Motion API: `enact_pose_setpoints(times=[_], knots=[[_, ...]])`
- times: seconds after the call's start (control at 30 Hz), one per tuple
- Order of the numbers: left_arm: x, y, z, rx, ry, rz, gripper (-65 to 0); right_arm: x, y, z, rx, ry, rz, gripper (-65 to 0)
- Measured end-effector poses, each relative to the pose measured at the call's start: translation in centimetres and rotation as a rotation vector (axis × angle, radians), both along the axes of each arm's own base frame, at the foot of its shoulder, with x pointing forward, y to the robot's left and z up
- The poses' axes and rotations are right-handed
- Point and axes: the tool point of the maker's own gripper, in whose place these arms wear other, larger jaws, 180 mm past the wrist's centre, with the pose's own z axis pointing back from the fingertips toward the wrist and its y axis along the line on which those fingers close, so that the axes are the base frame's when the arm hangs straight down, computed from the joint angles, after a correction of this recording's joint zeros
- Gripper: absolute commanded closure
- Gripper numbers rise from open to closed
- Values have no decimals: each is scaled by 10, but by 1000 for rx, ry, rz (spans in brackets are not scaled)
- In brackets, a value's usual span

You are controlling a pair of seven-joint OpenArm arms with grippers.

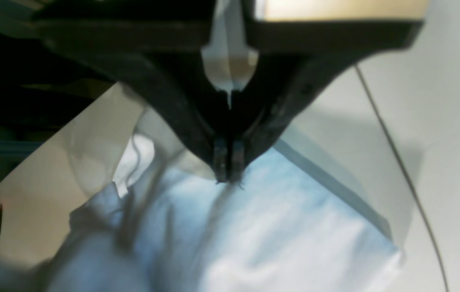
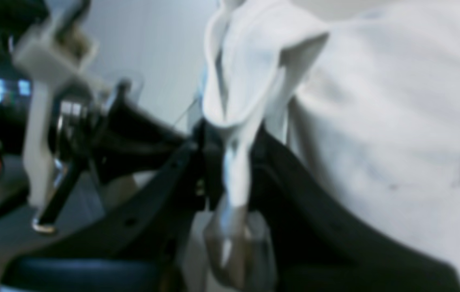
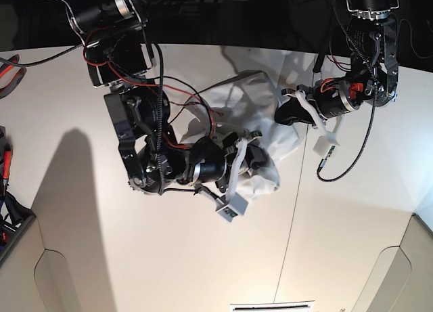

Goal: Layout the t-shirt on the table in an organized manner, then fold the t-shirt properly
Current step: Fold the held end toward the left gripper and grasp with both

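T-shirt [image 3: 237, 95] plain white; table [image 3: 88, 258] off-white, thin dark seam; both hands black.

both arms reach inward, left gripper [image 1: 229, 178] and right gripper [image 2: 230, 134] clamped

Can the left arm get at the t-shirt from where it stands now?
Probably yes, it seems nearly there: the left pincer is shut with its tips over the edge of the t-shirt, nothing visible between them. Whether cloth is actually pinched is unclear. The right pincer grips a fold.
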Motion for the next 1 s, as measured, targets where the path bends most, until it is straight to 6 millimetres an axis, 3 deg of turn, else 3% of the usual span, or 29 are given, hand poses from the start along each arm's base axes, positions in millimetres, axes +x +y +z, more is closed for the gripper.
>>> enact_pose_setpoints(times=[0.23,0.37,0.5,0.63,0.77,1.0], knots=[[0,0,0,2,0,0,0,-37,16,-22,-64,20,105,0],[11,8,7,3,-24,27,0,-40,12,-31,-100,23,86,0],[34,32,40,-59,-124,131,0,-39,8,-36,-130,18,72,0],[43,43,71,-89,-211,166,0,-38,8,-36,-129,14,70,0],[49,32,92,-128,-277,138,0,-38,9,-35,-128,13,69,0],[43,-5,83,-136,-243,23,0,-38,9,-35,-128,13,69,0]])
